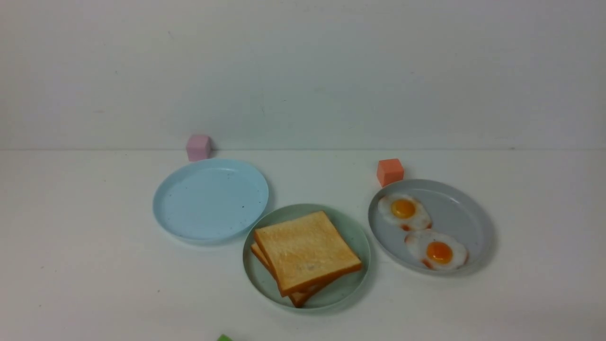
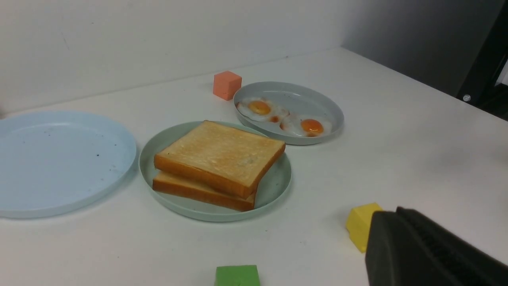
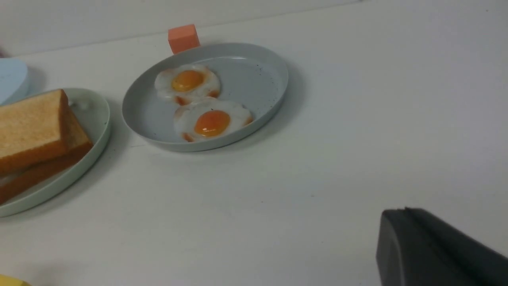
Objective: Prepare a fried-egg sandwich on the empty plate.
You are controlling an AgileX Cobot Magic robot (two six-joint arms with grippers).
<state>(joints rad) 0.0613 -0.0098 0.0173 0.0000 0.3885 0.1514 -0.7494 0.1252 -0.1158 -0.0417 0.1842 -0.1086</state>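
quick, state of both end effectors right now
Left end effector: closed, holding nothing.
Right end effector: closed, holding nothing.

Bread slices [image 1: 307, 251] on middle plate [image 1: 355, 237], eggs [image 1: 421, 232] rightward.
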